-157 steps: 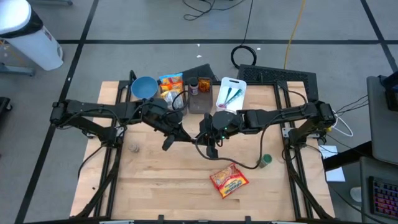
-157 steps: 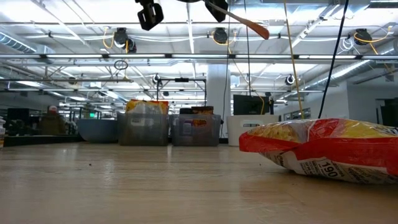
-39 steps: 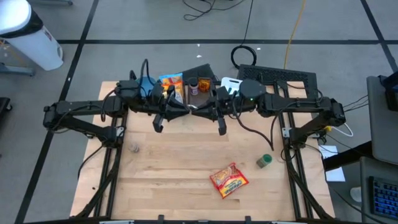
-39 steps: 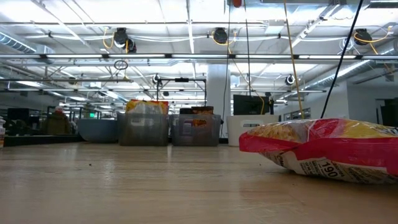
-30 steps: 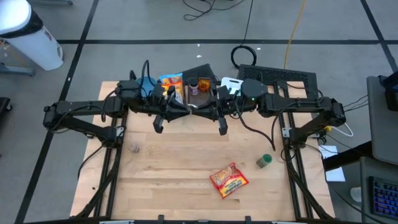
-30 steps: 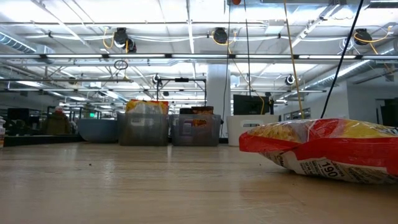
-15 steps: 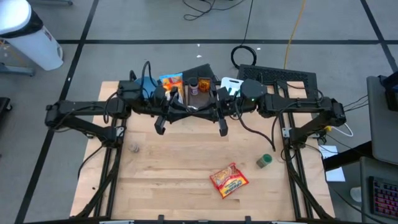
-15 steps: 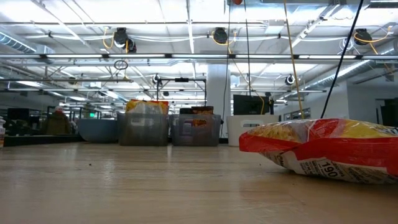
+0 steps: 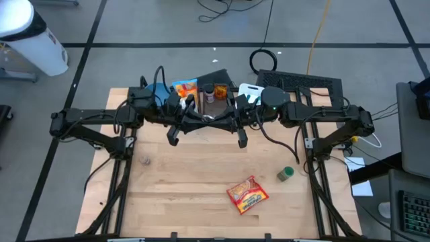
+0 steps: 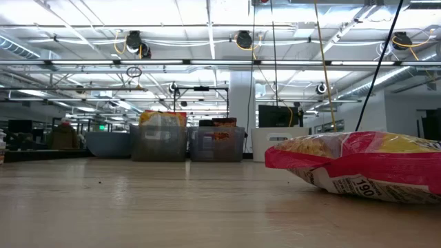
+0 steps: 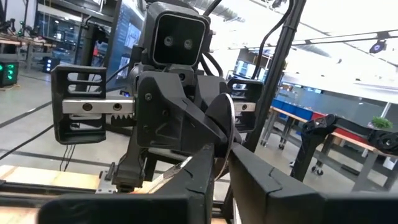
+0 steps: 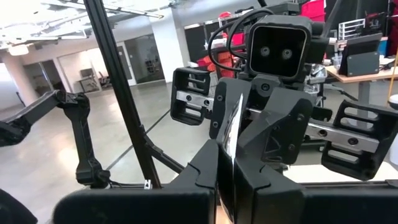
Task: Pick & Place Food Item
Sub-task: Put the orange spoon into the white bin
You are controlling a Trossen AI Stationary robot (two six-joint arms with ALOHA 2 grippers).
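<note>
The food item, a red and yellow packet (image 9: 247,195) (image 10: 358,165), lies flat on the wooden table (image 9: 168,195) near its front, and no gripper touches it. High above the table's far middle, my left gripper (image 9: 201,117) (image 11: 219,171) and my right gripper (image 9: 216,118) (image 12: 227,171) point level at each other, tip to tip. Only my right gripper is shut on one thin flat thing (image 11: 230,124) (image 12: 234,121) with a pale shiny rim, seen edge-on between them. My left gripper is closing on the thin flat thing's edge (image 11: 225,163), its two fingers still slightly open, coming level from the table's left. The thing stands upright, clear of the table. My right gripper pinches the opposite edge (image 12: 229,155) between its two fingers, coming level from the table's right.
Along the far edge stand a blue bowl (image 9: 156,94), clear bins with snack bags (image 9: 185,91) and a white board (image 9: 251,94) with green items. A small green-lidded jar (image 9: 286,174) sits near the right rail. The table's middle and left show bare wood.
</note>
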